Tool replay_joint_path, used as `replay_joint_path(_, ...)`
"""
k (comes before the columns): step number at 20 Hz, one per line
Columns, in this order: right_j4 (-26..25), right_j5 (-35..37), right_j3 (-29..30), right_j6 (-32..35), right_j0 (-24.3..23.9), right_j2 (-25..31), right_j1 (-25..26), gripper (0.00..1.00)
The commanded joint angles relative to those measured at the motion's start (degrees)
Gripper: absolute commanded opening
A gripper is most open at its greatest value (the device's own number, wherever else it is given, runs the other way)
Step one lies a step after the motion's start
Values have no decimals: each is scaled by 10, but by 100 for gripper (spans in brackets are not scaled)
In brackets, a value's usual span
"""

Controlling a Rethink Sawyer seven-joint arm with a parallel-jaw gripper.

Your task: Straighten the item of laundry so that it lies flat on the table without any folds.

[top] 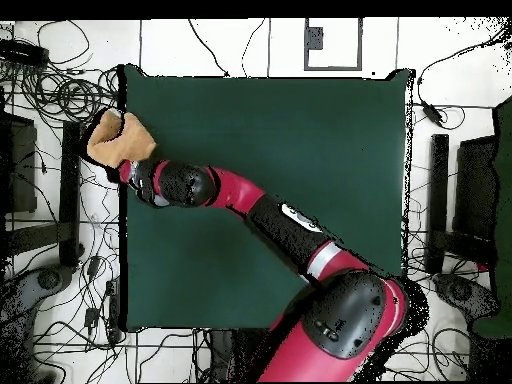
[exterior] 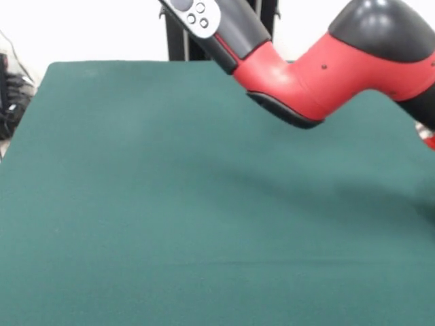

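Observation:
In the overhead view the tan-orange towel (top: pixel 118 140) is bunched into a lump at the left edge of the dark green table (top: pixel 300 130), partly over the rim. My gripper (top: pixel 128 168) is right against the towel's lower side, at the end of the red and black arm (top: pixel 270 220) that stretches across the table. The gripper stands at a slant. In the front view the arm (exterior: pixel 319 75) runs off the right edge over the table (exterior: pixel 170 204), and the towel and gripper are out of view.
Cables (top: pixel 70 95) and dark equipment (top: pixel 25 180) lie on the floor beside the table's left edge. More stands (top: pixel 440 200) are off the right edge. The robot's base (top: pixel 345 325) sits at the table's bottom edge.

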Motion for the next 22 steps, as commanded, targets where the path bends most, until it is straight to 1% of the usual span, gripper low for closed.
replay_joint_path(1, -13, -106, -5, 119, 80, -83, -16, 0)
replay_joint_path(2, -28, -123, -21, 136, 127, -151, -53, 0)
replay_joint_path(3, -32, -130, -31, 143, 154, -190, -71, 0)
replay_joint_path(4, -38, -133, -54, 161, 211, -270, -101, 0)
replay_joint_path(5, -35, -133, -66, 164, 237, -308, -109, 0)
replay_joint_path(6, -33, -125, -90, 172, 287, -375, -121, 0)
replay_joint_path(7, -26, -122, -102, 170, 311, -410, -124, 0)
replay_joint_path(8, -22, -115, -134, 168, 355, -473, -120, 0)
replay_joint_path(9, -18, -110, -154, 167, 378, -507, -114, 0)
replay_joint_path(10, -11, -103, -189, 183, 441, -599, -100, 0)
replay_joint_path(11, -3, -97, -208, 188, 469, -643, -89, 0)
replay_joint_path(12, 0, -86, -236, 211, 522, -727, -67, 0)
replay_joint_path(15, 21, -81, -257, 226, 572, -817, -39, 0)
replay_joint_path(19, 39, -97, -258, 198, 569, -820, -34, 0)
replay_joint_path(22, 46, -112, -255, 193, 570, -824, -30, 0)
